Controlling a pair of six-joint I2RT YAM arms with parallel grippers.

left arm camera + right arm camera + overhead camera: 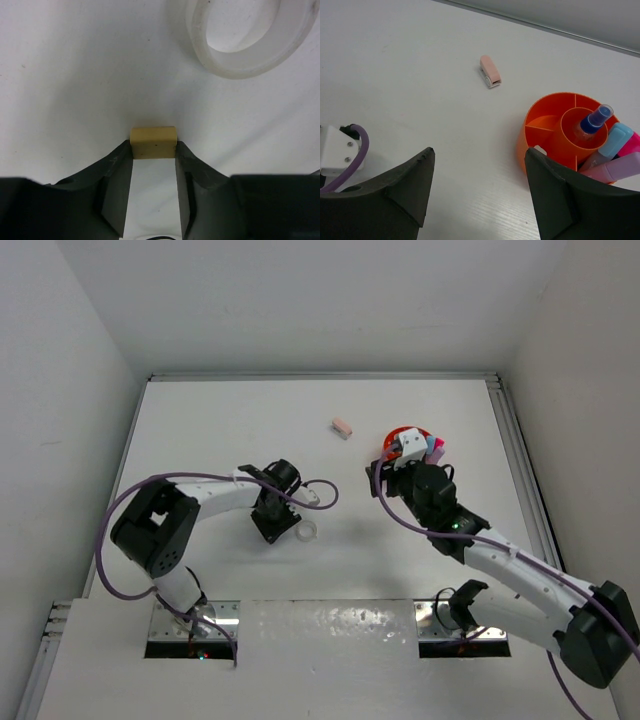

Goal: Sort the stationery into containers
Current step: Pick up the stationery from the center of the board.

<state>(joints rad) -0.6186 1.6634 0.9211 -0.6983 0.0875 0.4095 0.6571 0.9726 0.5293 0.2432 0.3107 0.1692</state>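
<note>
- Left gripper (153, 152) fills the bottom of the left wrist view. Its jaws press on both sides of a tan eraser (153, 140), held only at the very tips.
- Risk: with so shallow a hold, the eraser may twist or squirt out on the lift. Whether it has left the white table (75, 75) cannot be told.
- Clear tape ring (235, 67) lies flat just beyond the eraser. Risk: a low sweep forward would knock it.
- Right gripper (477, 200) has its jaws spread wide in the right wrist view, with nothing between them, above bare table.
- Orange tub (540, 107) stands near on the right, with a blue-capped bottle (592, 120) in its middle cup and a light blue tube (615, 140) and pale pink stick (620, 167) leaning in the outer cells. Risk: a careless descent could clip the rim or tip these.
- Small pink block (490, 71) lies unsorted, well apart from the tub.
- Left arm (200, 495), seen from the top, is bent at the elbow, its wrist pointing down at mid-table.
- Right arm (510, 565) stretches diagonally to the tub. Risk: delivering the eraser brings both arms together there.
</note>
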